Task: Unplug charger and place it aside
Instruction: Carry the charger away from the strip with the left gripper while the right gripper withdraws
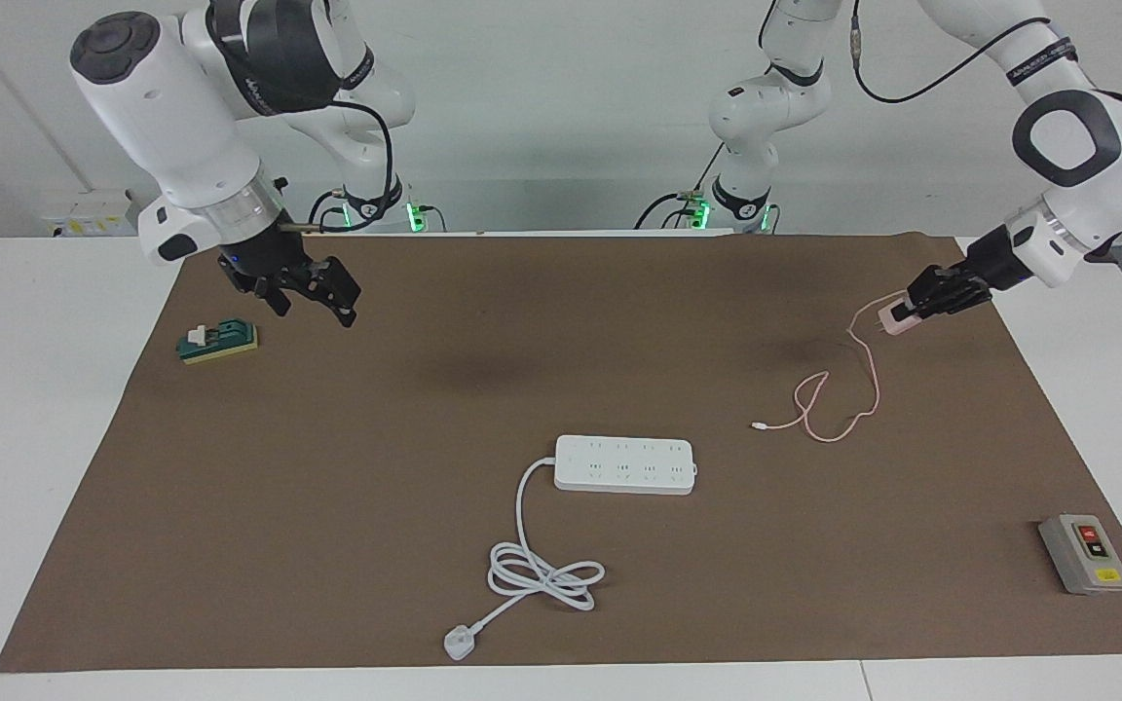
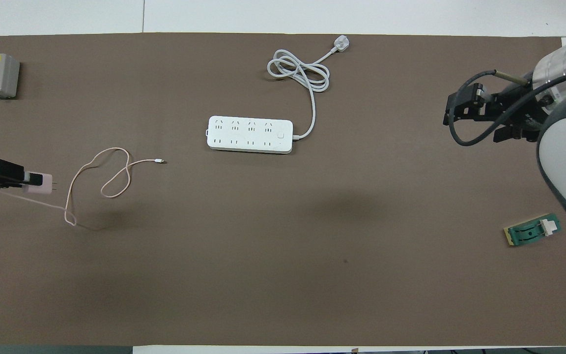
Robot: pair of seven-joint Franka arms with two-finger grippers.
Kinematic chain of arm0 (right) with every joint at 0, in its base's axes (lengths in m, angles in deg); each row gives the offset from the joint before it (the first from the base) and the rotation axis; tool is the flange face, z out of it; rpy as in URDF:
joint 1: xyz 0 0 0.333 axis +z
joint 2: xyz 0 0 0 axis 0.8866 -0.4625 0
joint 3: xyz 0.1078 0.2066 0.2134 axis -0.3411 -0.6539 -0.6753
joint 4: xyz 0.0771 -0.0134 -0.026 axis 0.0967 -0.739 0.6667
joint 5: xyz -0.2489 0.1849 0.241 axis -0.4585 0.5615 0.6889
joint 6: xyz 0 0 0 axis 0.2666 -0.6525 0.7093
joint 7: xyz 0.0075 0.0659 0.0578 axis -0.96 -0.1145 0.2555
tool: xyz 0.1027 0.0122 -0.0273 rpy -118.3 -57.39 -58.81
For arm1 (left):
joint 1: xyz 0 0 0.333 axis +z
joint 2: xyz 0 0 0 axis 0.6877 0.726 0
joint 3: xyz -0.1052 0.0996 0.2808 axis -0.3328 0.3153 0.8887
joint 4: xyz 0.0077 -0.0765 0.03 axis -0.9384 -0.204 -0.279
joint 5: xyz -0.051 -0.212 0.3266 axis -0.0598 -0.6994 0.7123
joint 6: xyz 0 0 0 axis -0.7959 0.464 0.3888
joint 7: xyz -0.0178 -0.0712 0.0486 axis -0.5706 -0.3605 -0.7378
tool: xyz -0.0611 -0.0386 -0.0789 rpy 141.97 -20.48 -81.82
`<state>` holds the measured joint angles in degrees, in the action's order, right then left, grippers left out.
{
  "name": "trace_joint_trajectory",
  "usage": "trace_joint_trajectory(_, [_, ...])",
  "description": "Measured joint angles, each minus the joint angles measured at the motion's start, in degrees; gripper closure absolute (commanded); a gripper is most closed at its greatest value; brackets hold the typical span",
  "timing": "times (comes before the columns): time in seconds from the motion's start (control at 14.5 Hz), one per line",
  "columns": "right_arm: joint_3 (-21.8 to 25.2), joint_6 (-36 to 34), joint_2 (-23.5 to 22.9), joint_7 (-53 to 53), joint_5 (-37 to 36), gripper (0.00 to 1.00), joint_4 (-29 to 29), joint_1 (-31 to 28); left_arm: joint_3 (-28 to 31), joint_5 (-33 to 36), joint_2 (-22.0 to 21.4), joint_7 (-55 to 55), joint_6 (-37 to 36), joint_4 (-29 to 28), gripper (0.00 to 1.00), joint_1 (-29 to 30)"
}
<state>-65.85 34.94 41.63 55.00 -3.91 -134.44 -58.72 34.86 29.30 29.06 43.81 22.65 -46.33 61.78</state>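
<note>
Left gripper (image 1: pixel 897 316) is closed on the pink charger (image 1: pixel 896 324), held at nine o'clock of the power strip (image 1: pixel 624 464), already unplugged, for placing aside; right gripper (image 1: pixel 313 292) waits, fingers unclear.

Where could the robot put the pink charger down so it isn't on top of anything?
The left gripper holds the charger over the mat's edge at the left arm's end. Bare mat lies there, between its cable loops and the grey switch box. A wide bare stretch lies nearer the robots than the power strip. It is mostly bare around the strip's coiled cord.
</note>
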Motion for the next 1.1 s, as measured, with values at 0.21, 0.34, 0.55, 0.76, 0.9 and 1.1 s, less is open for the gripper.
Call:
trace_joint_trajectory(0.21, [0.9,-3.0,2.3,1.1,-0.4,0.00,-0.9,0.6,-0.3,-6.2,-0.9,4.0,3.0,-5.5,0.97,0.0])
trace_joint_trajectory(0.34, [1.2,-4.4,4.7,1.3,-0.9,0.00,-2.8,1.4,-0.3,-8.0,-1.1,7.2,5.3,-8.6,0.97,0.0])
trace_joint_trajectory(0.55, [2.1,-6.5,7.6,1.8,-1.6,0.00,-5.1,2.4,-0.3,-11.4,-0.7,14.6,8.0,-13.4,0.92,0.0])
trace_joint_trajectory(0.76, [2.6,-3.4,7.7,10.5,-4.6,0.00,-5.4,2.4,-0.1,-12.9,1.2,21.0,8.8,-16.9,0.88,0.0])
trace_joint_trajectory(0.9, [3.0,-2.3,7.6,13.0,-5.4,0.00,-5.8,2.4,0.1,-13.8,3.1,25.2,8.8,-17.7,0.85,0.1])
trace_joint_trajectory(1.1, [3.8,-2.1,6.3,13.8,-5.4,0.00,-5.8,1.9,0.3,-14.2,4.4,28.3,8.8,-18.1,0.76,0.6])
